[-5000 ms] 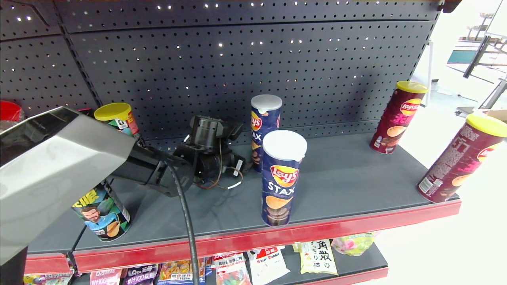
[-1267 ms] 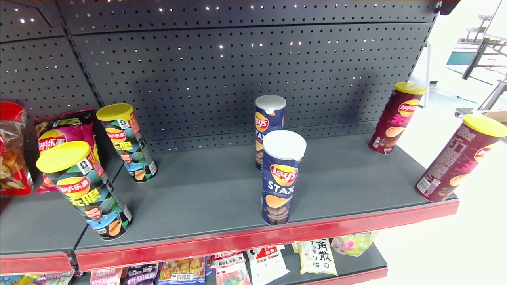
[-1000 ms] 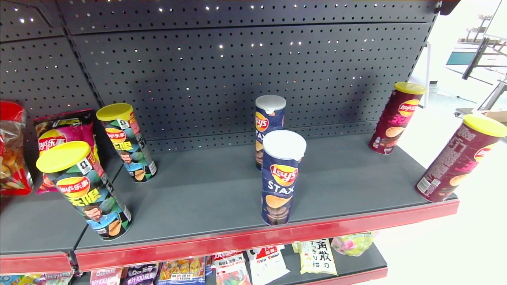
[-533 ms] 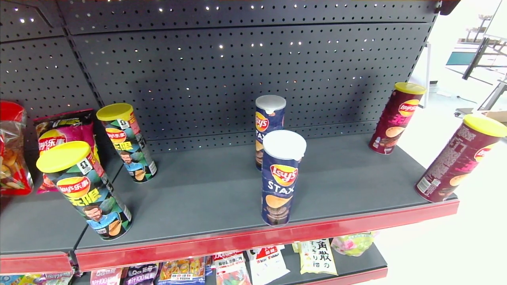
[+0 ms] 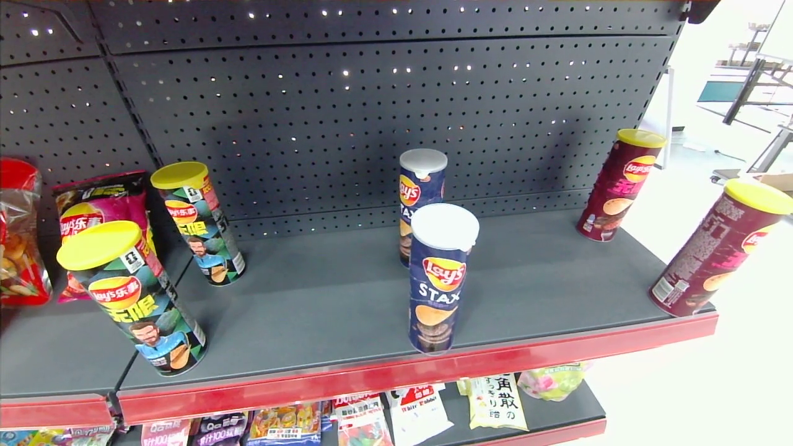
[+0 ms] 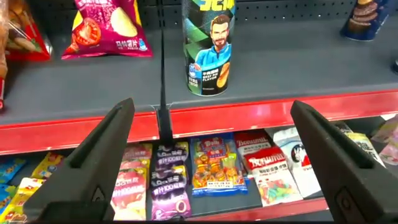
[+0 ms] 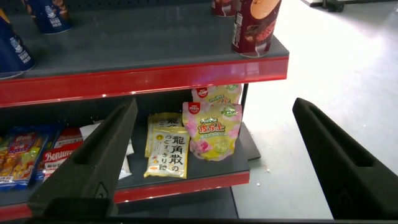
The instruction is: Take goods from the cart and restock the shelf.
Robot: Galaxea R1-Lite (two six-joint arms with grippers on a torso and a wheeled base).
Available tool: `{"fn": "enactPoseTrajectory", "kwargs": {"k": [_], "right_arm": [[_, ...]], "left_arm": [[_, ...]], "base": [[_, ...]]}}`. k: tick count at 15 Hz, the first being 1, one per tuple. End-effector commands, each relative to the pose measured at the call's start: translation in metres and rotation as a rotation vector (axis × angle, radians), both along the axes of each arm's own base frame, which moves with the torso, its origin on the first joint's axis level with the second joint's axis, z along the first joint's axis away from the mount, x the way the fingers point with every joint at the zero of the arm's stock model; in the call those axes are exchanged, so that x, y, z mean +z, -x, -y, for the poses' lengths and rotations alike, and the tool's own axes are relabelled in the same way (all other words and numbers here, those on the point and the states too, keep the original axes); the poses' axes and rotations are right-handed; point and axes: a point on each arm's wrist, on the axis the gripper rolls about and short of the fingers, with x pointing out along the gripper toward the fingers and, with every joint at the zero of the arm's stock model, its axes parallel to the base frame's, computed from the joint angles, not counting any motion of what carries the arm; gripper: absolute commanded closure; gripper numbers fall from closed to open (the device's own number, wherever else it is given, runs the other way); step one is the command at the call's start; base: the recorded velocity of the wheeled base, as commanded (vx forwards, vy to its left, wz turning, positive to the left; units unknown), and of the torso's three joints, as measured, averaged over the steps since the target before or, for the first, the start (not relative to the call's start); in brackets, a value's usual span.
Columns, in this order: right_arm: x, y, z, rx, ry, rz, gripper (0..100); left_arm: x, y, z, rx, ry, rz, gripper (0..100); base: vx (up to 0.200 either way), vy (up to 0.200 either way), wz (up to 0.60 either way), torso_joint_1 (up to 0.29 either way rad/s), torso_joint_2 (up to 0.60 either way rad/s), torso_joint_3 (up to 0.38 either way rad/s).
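Grey, red-lipped shelf [image 5: 347,297] carries, standing upright, a green can [image 5: 130,297] at near left, a blue can [image 5: 440,279] near centre and a maroon can [image 5: 718,248] near right; left gripper [image 6: 211,104] and right gripper [image 7: 214,102] sit empty on its near side, jaws wide apart, the left facing the green can, so likely nearer the bare stretch beside it.

— The left gripper [image 6: 212,104] is out! Five seconds back it sat deep on the shelf [image 5: 347,297], right beside the rear blue can [image 5: 422,198].

— Pulled clear now, arm and all, hanging out in front of the shelf. That uncovers the front green can [image 5: 133,297] and the pink chip bag [image 5: 102,204] behind it.

— Nothing else stirred in the last second.
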Motion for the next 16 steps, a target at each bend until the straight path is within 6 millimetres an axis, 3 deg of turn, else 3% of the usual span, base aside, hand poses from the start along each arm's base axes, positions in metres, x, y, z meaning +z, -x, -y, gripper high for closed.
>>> {"fn": "enactPoseTrajectory", "kwargs": {"k": [1,5,16], "right_arm": [[-0.0002,-0.0001,0.0000,0.003,0.000,-0.003,0],[-0.0005,-0.0002,-0.0001,0.005,0.002,-0.003,0],[0.0000,-0.0001,-0.0001,0.005,0.000,-0.001,0]], "left_arm": [[0.0000,-0.0002,0.0000,0.000,0.000,-0.003,0],[0.0000,-0.0002,0.0000,0.000,0.002,-0.003,0],[0.0000,-0.0002,0.0000,0.000,0.002,-0.003,0]], "base": [[0.000,0.000,0.60,0.007,0.00,0.007],[0.000,0.000,0.60,0.005,0.00,0.002],[0.000,0.000,0.00,0.000,0.00,0.000]]}}
